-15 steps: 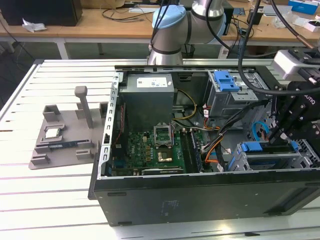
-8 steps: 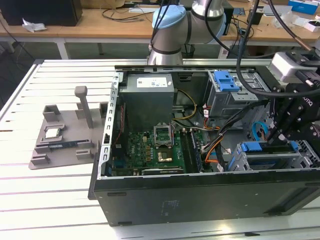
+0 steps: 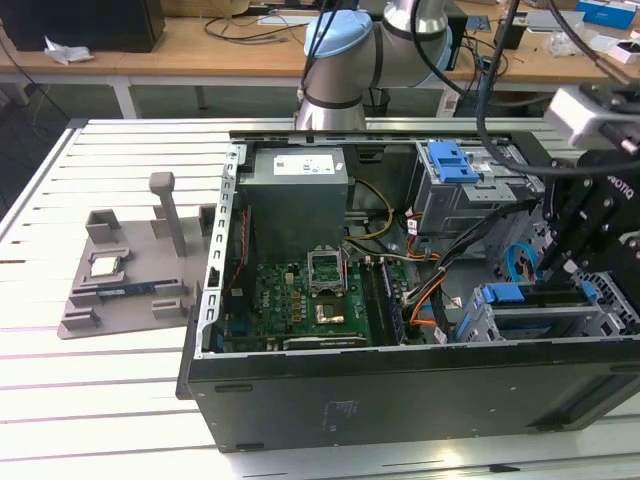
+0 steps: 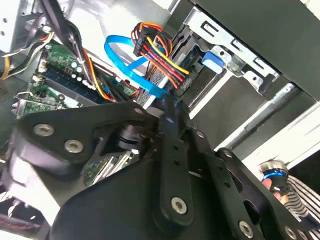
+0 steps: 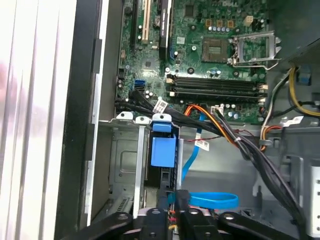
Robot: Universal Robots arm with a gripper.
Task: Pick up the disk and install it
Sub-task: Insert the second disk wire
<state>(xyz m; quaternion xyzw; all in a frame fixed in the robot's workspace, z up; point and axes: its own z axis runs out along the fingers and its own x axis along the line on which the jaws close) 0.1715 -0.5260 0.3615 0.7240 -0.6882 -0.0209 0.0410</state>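
Note:
The disk stands on edge in the lower metal drive cage at the exterior view's right end of the open computer case. Its blue bracket shows in the cage slot in the first wrist view. My black gripper reaches down onto the disk's upper edge. Its fingers are drawn close together on either side of that edge. In the second wrist view the gripper points at the cage beside a bundle of coloured wires.
A blue flat cable loops right beside the gripper. The motherboard, the power supply and an upper cage with a blue latch fill the case. A grey fixture lies at the exterior view's left. A person's hand is outside the case.

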